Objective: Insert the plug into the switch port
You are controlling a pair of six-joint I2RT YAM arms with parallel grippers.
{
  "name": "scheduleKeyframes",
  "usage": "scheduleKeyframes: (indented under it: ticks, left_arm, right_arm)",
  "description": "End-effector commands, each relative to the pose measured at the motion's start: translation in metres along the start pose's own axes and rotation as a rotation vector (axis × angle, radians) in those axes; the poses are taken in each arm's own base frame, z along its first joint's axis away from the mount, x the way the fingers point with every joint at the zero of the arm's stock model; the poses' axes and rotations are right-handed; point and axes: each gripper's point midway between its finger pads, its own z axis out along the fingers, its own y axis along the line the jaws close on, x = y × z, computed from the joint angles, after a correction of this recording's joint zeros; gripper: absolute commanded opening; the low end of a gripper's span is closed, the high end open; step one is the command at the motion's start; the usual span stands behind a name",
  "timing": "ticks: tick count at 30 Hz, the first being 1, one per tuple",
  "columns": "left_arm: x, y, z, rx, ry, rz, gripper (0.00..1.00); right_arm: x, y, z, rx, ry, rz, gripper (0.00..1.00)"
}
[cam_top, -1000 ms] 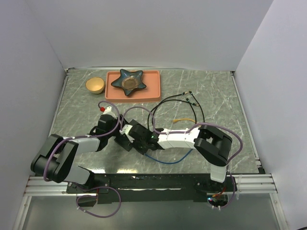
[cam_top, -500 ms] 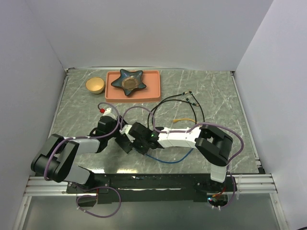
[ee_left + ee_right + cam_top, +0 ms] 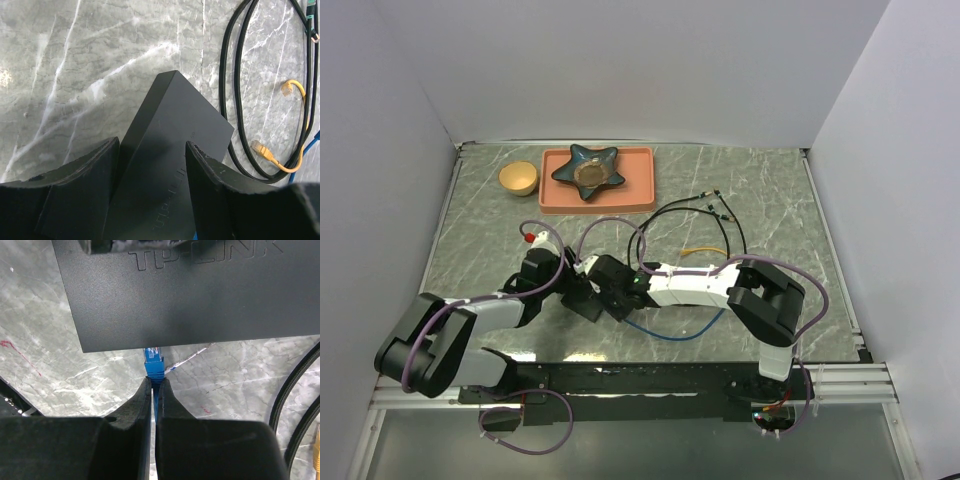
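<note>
Not yet gripping the switch port, the left claw stands about half open around it, at the near middle of the counter. The right claw is closed tight on the blue cable just behind the blue plug, whose tip reaches the edge of the box. A yellow cable lies apart.

blue plug at black switch port
</note>
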Motion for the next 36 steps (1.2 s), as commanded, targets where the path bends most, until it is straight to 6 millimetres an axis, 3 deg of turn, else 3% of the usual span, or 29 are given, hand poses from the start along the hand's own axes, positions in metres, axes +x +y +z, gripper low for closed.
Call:
scheduleKeyframes:
  ticks: [1, 8, 15, 28, 36]
  left_arm:
    - [0.074, 0.015, -0.021, -0.038, 0.280, -0.061, 0.61]
    - [0.081, 0.013, -0.019, -0.026, 0.305, -0.052, 0.61]
    - [0.089, 0.012, -0.022, -0.017, 0.322, -0.072, 0.59]
    - [0.107, 0.011, -0.032, 0.001, 0.360, -0.094, 0.55]
    - [0.110, 0.012, -0.032, -0.014, 0.353, -0.098, 0.56]
  right_arm:
    - [-0.119, 0.000, -0.023, -0.007, -0.404, 0.056, 0.00]
    - [-0.122, 0.003, -0.018, -0.024, -0.412, 0.002, 0.00]
    - [-0.131, 0.003, -0.012, -0.028, -0.435, 0.055, 0.00]
    - [-0.177, 0.007, -0.025, -0.061, -0.550, 0.078, 0.00]
    - [-0.171, 0.008, -0.019, -0.066, -0.518, 0.087, 0.00]
